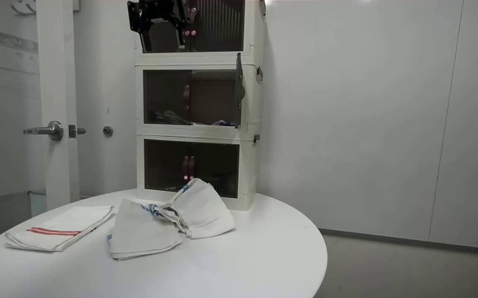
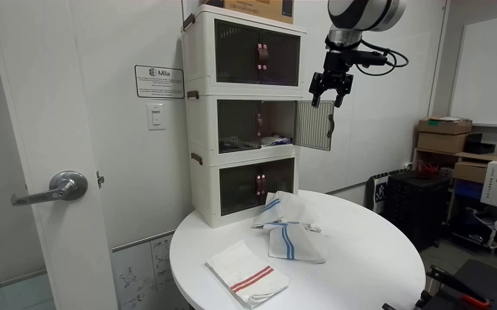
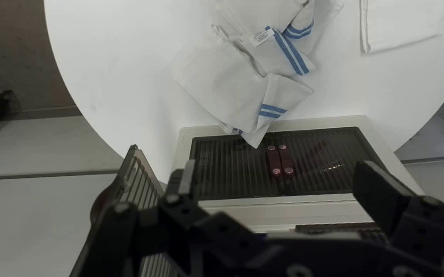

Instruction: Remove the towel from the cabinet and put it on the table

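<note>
The empty Robotiq gripper [image 3: 275,169] is hanging jaws apart. At the wrist view's nine o'clock, the open cabinet door [image 3: 140,184] is risking knocks from sideways swings; at twelve, blue-striped towelling [image 3: 237,84], likely not the target, is lying on the table [image 3: 122,69].

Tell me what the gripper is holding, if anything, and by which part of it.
Nothing is held: the Robotiq gripper is open and empty in all three views.

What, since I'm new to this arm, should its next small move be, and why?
Probably lower the hand toward the middle cabinet: one door stands open, the hand is open and empty, and something white and blue lies inside, though I can't tell what it is.
</note>
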